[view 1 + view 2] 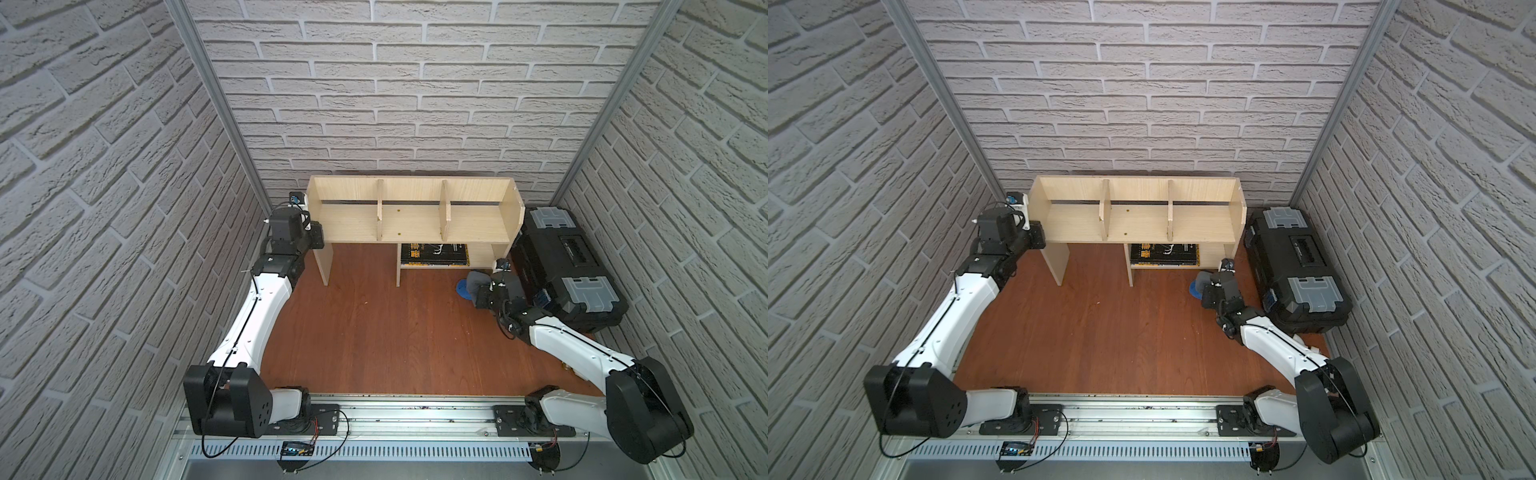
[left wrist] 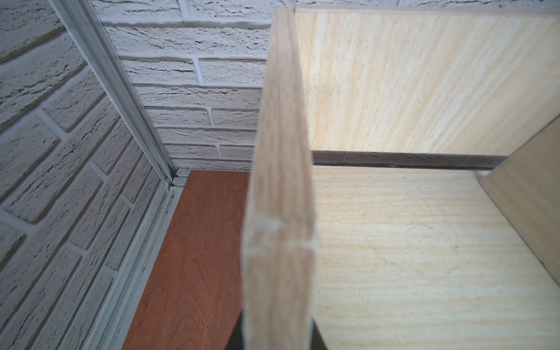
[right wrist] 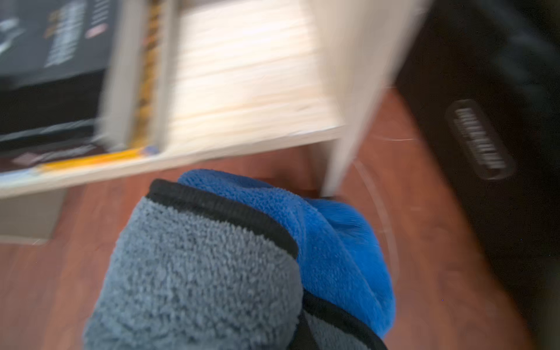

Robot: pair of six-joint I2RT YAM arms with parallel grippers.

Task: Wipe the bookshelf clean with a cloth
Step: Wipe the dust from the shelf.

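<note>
Holding the bookshelf (image 1: 411,226) steady looked as important as the wiping. The left gripper (image 1: 312,233) was clamped on the front edge of the bookshelf's end panel on that arm's side, and the left wrist view showed the panel running straight between its closed jaws. The right gripper (image 1: 478,287) was closed on the cloth (image 3: 212,266), which bulged ahead of it as a bunched wad just in front of the bookshelf's small lower shelf, near the foot of the end panel beside the toolbox (image 1: 569,266). Whether the wad touched the floor could not be told. The step in hand seemed to be carrying the cloth to a first surface. It would go best with a broad soft face against the wood rather than the hem, and with light pressure in long strokes along each board. Pushing towards the clamped panel would let the left grip take the load and keep the unit from sliding. The book (image 1: 434,254) on the lower shelf would need skirting. The cloth showed grey fleece on one side and bright blue on the other, with a black stitched hem folded across it. It looked thick and dry.
</note>
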